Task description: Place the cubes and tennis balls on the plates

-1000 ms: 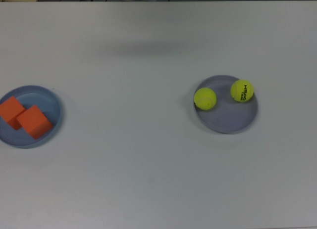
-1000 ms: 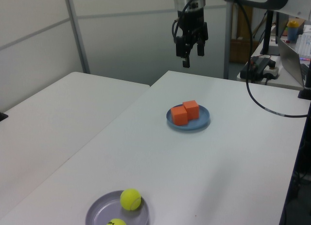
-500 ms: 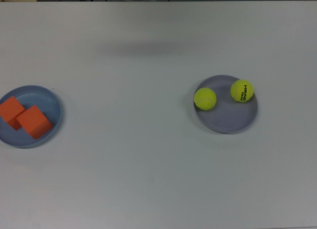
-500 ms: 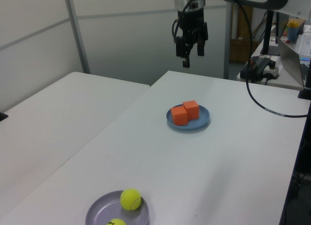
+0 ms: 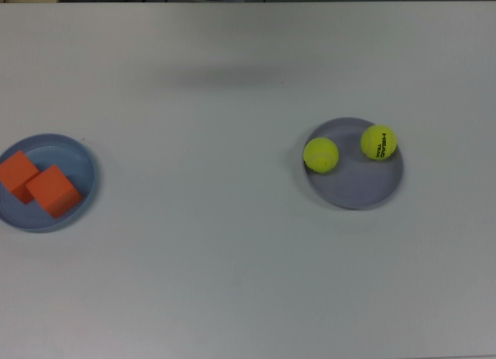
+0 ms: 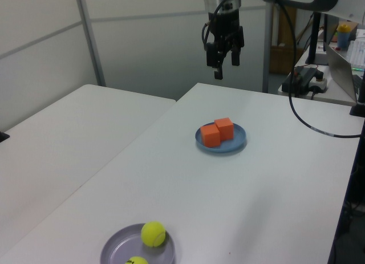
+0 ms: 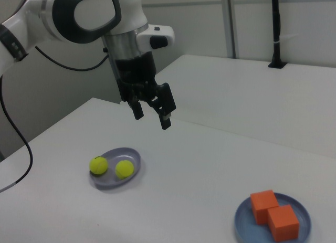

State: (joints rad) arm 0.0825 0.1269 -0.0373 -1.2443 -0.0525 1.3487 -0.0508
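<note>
Cubes: two orange cubes (image 5: 39,184) are sitting side by side, touching, inside the light blue plate (image 5: 84,159) at the top view's far left; in the right view they are lying in the same plate (image 7: 302,210) at the lower right, one cube (image 7: 264,204) slightly behind the other (image 7: 283,222)

Tennis balls: two yellow-green balls are resting on the lavender plate (image 5: 364,192) at the top view's right; one ball (image 5: 321,154) is leaning against the rim on the top view's left side, the other (image 5: 379,142) is showing black lettering near the upper rim, and a small gap is separating them

Sorting: each plate is carrying one kind of thing, so the shallow rims are keeping the balls from rolling off and the cubes are sitting flat and stable

Gripper: the arm's gripper (image 7: 153,112) is hanging high above the table (image 5: 232,281), well apart from both plates, roughly between them in the right view; in the left view the gripper (image 6: 223,57) is hovering above the table's far end

Fingers: the two fingers are standing apart with nothing between them, pointing downward

Why raised: the empty, lifted pose is reading as a clear-of-everything stance, since nothing loose is lying on the table to pick up

Progress: judging by how things are lying, all four pieces are already on plates and the task is looking finished

Risk: a ball near the rim could roll if the plate were bumped
</note>
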